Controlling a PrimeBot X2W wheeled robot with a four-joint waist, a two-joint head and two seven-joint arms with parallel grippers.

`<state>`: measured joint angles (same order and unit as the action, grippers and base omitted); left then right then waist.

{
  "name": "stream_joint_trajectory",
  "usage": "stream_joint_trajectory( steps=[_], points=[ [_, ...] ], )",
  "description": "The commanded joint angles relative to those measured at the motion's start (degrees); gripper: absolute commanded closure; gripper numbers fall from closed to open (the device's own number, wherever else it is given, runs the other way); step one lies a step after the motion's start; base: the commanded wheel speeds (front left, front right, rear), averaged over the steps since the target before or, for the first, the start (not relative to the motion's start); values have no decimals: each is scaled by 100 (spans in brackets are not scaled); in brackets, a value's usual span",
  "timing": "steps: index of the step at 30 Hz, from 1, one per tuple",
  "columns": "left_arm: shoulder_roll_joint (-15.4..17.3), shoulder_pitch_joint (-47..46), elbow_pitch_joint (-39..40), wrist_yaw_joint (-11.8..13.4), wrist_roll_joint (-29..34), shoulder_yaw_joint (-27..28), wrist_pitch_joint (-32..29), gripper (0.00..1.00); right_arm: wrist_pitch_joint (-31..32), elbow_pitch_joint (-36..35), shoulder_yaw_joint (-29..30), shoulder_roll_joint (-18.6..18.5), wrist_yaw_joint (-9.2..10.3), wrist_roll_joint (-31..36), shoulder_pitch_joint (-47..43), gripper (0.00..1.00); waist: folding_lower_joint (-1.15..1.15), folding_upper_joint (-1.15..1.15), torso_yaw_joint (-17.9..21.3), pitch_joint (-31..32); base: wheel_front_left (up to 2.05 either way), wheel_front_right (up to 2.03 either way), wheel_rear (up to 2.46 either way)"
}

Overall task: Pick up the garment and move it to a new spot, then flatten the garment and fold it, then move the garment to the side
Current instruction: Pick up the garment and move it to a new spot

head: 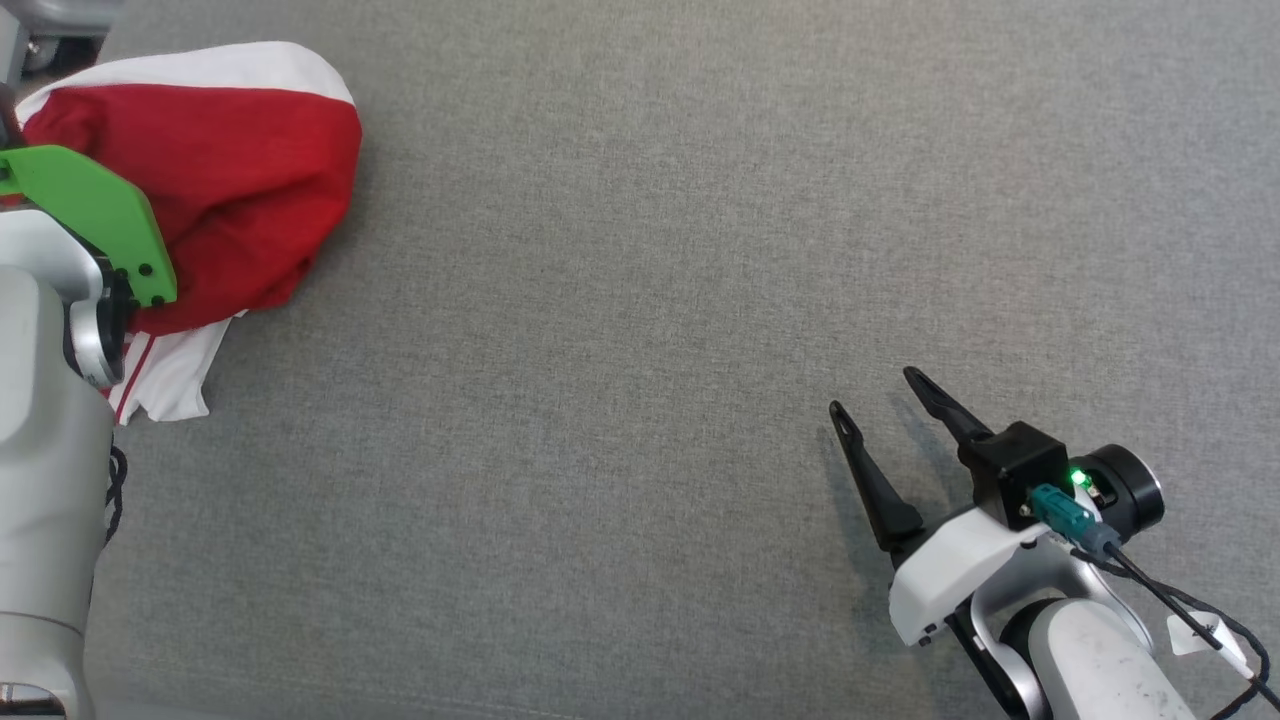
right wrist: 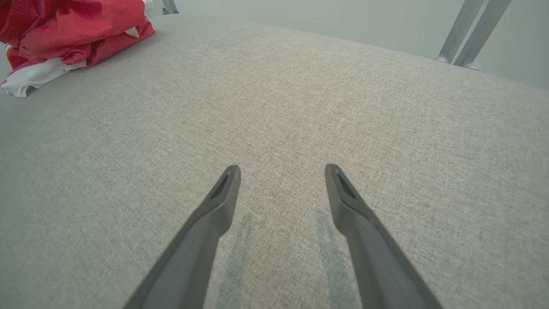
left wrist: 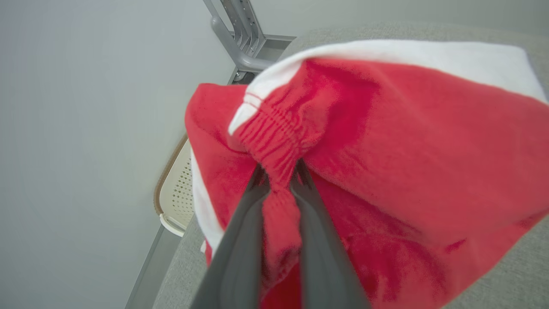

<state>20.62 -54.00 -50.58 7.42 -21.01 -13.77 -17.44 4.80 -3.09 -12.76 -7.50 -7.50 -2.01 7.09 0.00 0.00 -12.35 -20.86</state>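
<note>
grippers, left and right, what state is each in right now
Left gripper: shut on the red and white fabric garment, at its elastic band.
Right gripper: open, holding nothing.

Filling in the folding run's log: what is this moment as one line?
stage: pick-up | left gripper: shut on garment, elastic edge | right gripper: open, over grey surface | garment: bunched, robot's far left

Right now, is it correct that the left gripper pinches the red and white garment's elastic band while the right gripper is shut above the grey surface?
Not quite: the right gripper is open, fingers spread above the grey surface, as the right wrist view shows. The left gripper does pinch the elastic band of the garment.
</note>
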Motion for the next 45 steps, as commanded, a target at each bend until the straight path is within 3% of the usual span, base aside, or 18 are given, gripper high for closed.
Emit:
stream_joint_trajectory(
  steps=[1,8,17,25,33,38,45],
  points=[
    [46,-135,28,10,108,-77,70,100,-89,79,-12,39,2,-42,-34,0,0,0,-9,386,0,0,0],
    [187,-594,259,-9,434,-323,521,100,-421,545,-72,263,2,-159,15,0,0,0,166,990,0,0,0],
    [-47,-1163,466,-418,745,-866,818,100,-722,997,11,411,3,-290,-32,0,0,0,851,1593,0,0,0],
    [-682,-1255,598,-532,531,-1036,890,100,-816,1205,-25,456,3,-368,-126,0,0,0,1667,1795,0,0,0],
    [-1509,-1062,755,-710,235,-1261,1182,100,-880,1220,85,459,3,-472,-151,0,0,0,2197,1644,0,0,0],
    [-1715,-864,768,-975,257,-1842,1238,100,-914,1166,189,459,2,-453,-49,0,0,0,2244,1447,0,0,0],
    [-1757,-150,910,-1112,52,-2636,1258,100,-936,1132,248,460,2,-425,55,0,0,0,1921,1193,0,0,0]
  ],
)
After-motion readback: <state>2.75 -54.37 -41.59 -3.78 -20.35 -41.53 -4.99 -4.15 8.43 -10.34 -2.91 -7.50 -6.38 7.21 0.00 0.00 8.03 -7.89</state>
